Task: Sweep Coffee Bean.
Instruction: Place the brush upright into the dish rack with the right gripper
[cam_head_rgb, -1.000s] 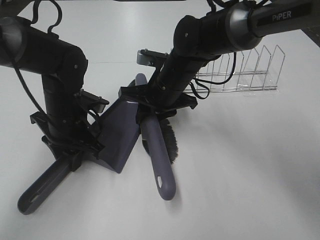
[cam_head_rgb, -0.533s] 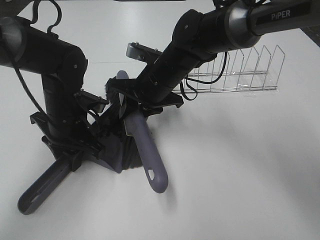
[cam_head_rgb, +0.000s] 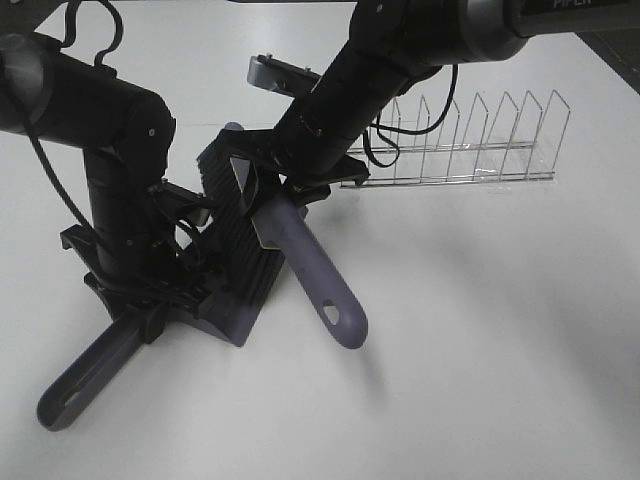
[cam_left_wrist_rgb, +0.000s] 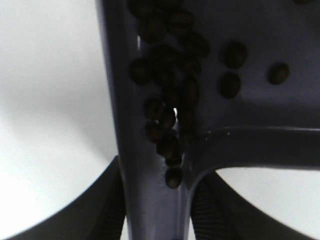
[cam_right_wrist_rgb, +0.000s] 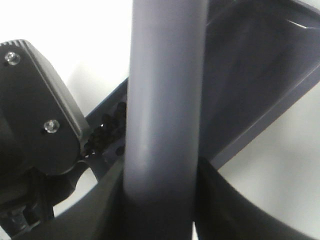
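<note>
The left gripper (cam_head_rgb: 150, 305) is shut tight on the handle of the purple dustpan (cam_head_rgb: 238, 318); the right gripper (cam_head_rgb: 272, 200) is shut tight on the handle of the brush (cam_head_rgb: 325, 290); the black bristles (cam_head_rgb: 235, 225) are raised over the pan, so I think the sweep is almost done. The coffee beans (cam_left_wrist_rgb: 167, 120) are inside the pan; most sit in a heap in the corner by the handle, and a few lie apart on the pan floor. I can see no beans on the white table (cam_head_rgb: 480, 330), but the arms hide some of it, so I cannot be sure. To do this part well, hold the pan steady with its front edge flat on the table; push the bristles slowly toward the back of the pan, so the loose beans join the heap. Go gently, since quick bristles could flick little beans back out. Do not tip the front edge down, or the beans may roll off. The wire rack (cam_head_rgb: 470, 150) stands well away and should not get bumped.
</note>
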